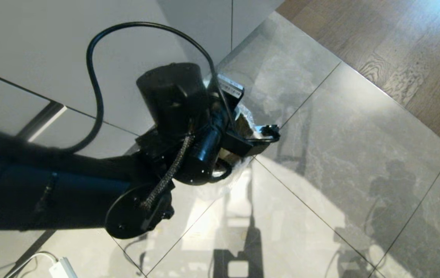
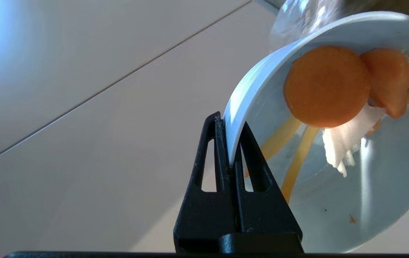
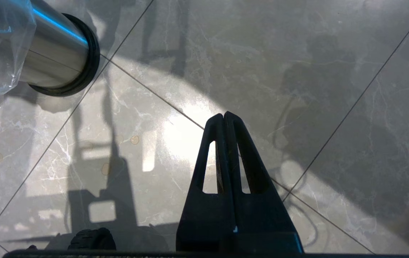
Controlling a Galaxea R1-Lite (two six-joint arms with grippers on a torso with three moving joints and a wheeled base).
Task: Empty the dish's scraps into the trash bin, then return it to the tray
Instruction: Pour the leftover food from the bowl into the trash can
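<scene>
The floor [image 3: 297, 71] fills the right wrist view, with the bin [image 3: 57, 53] at its upper left. In the left wrist view's right half, the tilted dish [image 2: 333, 200] holds scraps [image 2: 328, 86]. The left hand [image 2: 230, 143] pinches the dish's rim. The right hand [image 3: 224, 120] hangs pressed together over the floor.
</scene>
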